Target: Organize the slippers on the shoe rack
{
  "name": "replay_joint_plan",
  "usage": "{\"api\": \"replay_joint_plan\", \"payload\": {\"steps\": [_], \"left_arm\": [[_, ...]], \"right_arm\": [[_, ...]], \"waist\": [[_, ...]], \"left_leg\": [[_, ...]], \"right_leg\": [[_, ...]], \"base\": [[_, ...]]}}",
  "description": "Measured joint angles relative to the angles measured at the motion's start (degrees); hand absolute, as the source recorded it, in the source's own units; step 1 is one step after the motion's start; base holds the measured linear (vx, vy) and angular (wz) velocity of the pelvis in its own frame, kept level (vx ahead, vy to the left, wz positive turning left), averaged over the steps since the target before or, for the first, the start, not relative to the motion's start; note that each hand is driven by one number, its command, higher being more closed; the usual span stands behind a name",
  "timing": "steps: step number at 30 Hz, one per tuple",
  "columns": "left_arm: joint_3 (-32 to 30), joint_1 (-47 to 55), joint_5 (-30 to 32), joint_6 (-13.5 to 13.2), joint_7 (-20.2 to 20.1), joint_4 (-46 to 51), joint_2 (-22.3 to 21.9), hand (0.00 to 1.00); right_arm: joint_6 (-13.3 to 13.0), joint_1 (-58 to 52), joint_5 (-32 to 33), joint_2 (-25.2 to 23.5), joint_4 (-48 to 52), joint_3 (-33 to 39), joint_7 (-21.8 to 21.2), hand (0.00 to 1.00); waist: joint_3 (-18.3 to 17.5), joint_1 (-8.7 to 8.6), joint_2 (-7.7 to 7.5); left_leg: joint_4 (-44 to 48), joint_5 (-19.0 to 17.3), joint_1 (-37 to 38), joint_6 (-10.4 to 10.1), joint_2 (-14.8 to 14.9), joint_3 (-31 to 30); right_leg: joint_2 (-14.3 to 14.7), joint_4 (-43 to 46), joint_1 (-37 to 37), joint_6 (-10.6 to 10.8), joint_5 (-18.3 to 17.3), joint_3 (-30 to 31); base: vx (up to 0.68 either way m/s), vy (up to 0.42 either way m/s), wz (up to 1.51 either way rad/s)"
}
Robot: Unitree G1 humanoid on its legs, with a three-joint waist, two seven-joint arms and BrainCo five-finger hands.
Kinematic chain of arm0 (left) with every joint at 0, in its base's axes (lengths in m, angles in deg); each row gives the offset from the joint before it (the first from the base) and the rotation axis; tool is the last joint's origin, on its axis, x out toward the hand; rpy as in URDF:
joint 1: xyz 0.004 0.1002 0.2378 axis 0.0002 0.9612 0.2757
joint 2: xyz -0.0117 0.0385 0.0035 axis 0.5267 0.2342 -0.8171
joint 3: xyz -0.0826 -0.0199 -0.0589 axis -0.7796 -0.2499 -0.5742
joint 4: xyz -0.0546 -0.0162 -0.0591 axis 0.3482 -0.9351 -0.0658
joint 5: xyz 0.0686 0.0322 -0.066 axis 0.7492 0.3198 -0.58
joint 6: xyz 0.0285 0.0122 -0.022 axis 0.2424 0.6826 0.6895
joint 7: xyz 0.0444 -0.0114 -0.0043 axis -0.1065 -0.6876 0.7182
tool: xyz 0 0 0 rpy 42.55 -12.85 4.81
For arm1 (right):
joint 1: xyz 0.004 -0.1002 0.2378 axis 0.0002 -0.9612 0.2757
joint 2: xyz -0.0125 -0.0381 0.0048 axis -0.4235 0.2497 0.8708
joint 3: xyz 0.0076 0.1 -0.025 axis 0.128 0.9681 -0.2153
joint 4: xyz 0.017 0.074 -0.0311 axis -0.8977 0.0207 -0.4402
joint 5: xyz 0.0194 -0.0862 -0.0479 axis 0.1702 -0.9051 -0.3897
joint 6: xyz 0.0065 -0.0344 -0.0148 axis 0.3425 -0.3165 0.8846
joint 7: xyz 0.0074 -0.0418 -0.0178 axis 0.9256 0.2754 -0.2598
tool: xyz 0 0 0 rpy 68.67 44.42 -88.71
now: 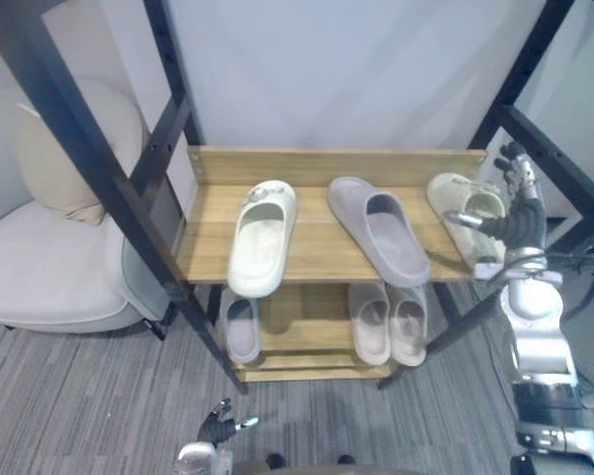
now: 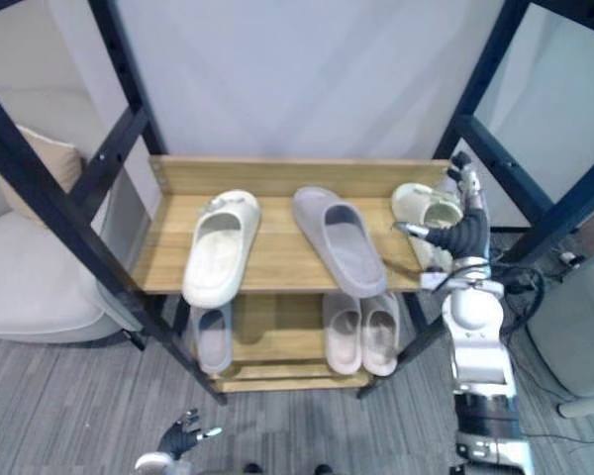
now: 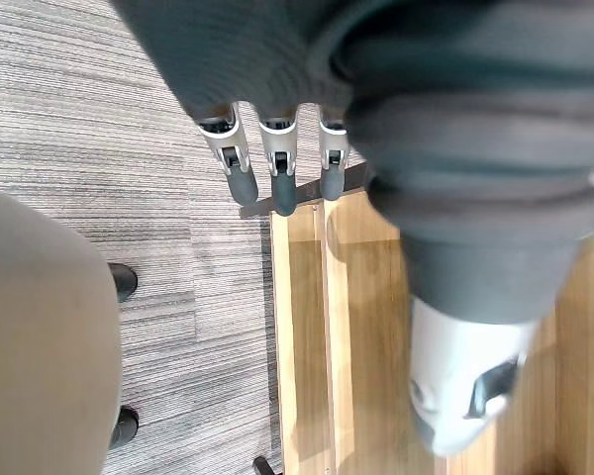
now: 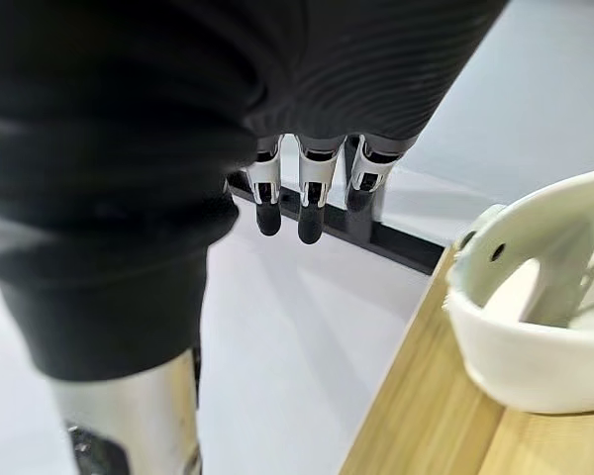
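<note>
The left hand (image 1: 216, 427) hangs low, fingers relaxed and empty. The shoe rack (image 1: 317, 255) holds six slippers: on top a cream slipper (image 1: 260, 237), a grey slipper (image 1: 381, 230) and a second cream slipper (image 2: 421, 203); below, a small grey slipper (image 1: 242, 329) and two pale slippers (image 1: 370, 322). The right hand (image 1: 522, 220) is raised just beside the second cream slipper, fingers straight, holding nothing.

- The right hand (image 1: 520, 223) is covering part of the rightmost cream slipper (image 1: 445, 193).
- The top shelf (image 1: 317, 247) is hiding the lower slippers' (image 1: 371, 327) far ends.
- The view's left edge is cutting off the armchair (image 1: 49, 267).
</note>
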Motion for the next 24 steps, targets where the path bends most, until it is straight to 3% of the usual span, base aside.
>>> {"api": "replay_joint_plan", "payload": {"steps": [6,18,24], "left_arm": [[0.01,-0.07,-2.09,-0.32,-0.01,0.56,0.72,0.0],[-0.06,-0.65,-4.28,-0.97,0.13,2.47,0.89,0.0],[-0.18,-1.2,-4.51,-0.94,0.19,3.57,0.9,0.0]], "right_arm": [[1.2,5.49,-0.51,1.12,-5.05,-1.71,-0.15,0.0],[1.78,13.04,-2.46,1.81,-9.97,-8.82,-1.32,0.0],[3.55,15.33,-4.52,1.68,-13.54,-9.54,-2.42,0.0]], "waist": [[0.85,0.68,-1.09],[4.49,2.14,-1.46],[6.58,2.72,-1.43]], "left_leg": [[-0.08,0.55,-0.69,-0.04,-0.31,-0.9],[-2.07,2.14,-0.81,-0.15,-0.44,-2.24],[-2.08,2.21,-1.21,-0.14,-0.4,-2.82]], "right_leg": [[-0.08,-0.7,-0.1,-0.13,0.5,-0.91],[-0.12,-1.67,-0.14,-0.28,1.17,-2.39],[-0.04,-1.79,-0.17,-0.49,1.32,-2.99]], "base": [[-0.03,-0.016,0.07],[-0.02,-0.018,0.06],[0.0,-0.015,0.06]]}}
